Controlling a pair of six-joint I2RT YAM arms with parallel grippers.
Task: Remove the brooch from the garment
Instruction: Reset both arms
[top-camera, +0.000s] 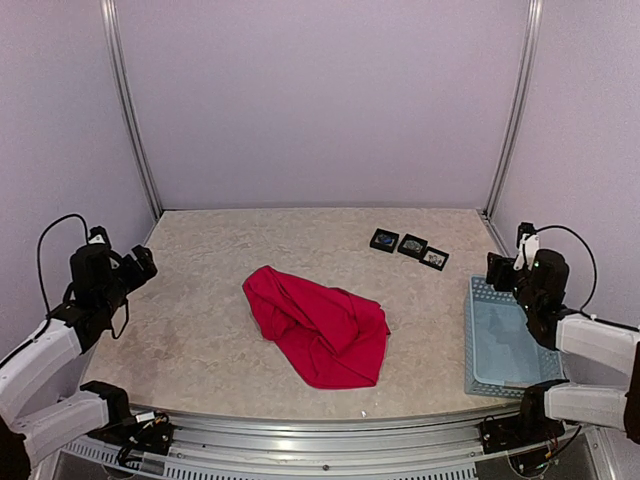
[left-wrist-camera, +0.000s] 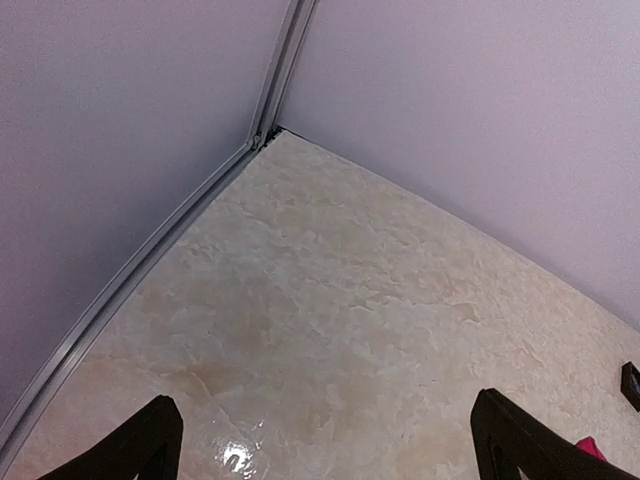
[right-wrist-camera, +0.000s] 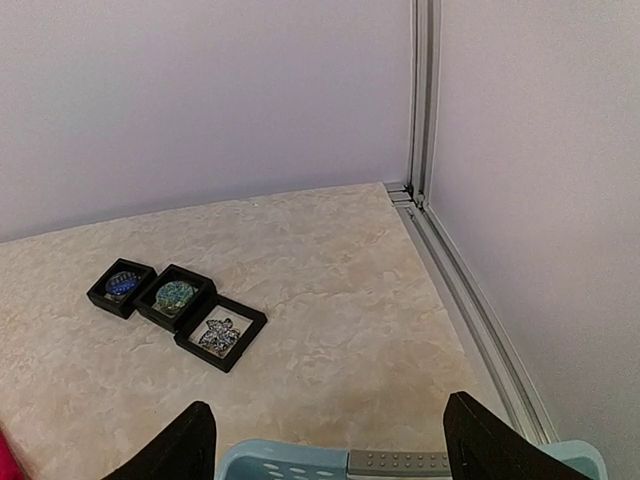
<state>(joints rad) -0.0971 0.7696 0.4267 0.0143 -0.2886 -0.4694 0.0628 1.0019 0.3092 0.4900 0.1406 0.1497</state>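
Pale lilac walls with aluminium corner posts close in a mottled beige table (top-camera: 200, 330). The garment (top-camera: 320, 325), bright red and crumpled into loose folds, lies on the table a little near of its middle, between the two arms and well apart from both. Toward the far right, three small black boxes sit touching in a slanted row: the first (right-wrist-camera: 122, 287) holds a blue piece, the second (right-wrist-camera: 176, 296) a blue-green one, the third (right-wrist-camera: 221, 331) a silvery one on a white lining. A pale blue basket (top-camera: 500, 350) rests at the table's right edge, near of those boxes and roughly as large as the crumpled garment. The left hand (top-camera: 140, 262) hangs above the table's left edge, its dark fingers (left-wrist-camera: 150, 445) spread wide with only bare table between them; it has hold of nothing. The right hand (top-camera: 500, 270) hangs over the far end of the basket, pointed toward the boxes, its fingers (right-wrist-camera: 180, 445) likewise wide apart and gripping nothing, the basket's rim showing between them in the right wrist view.
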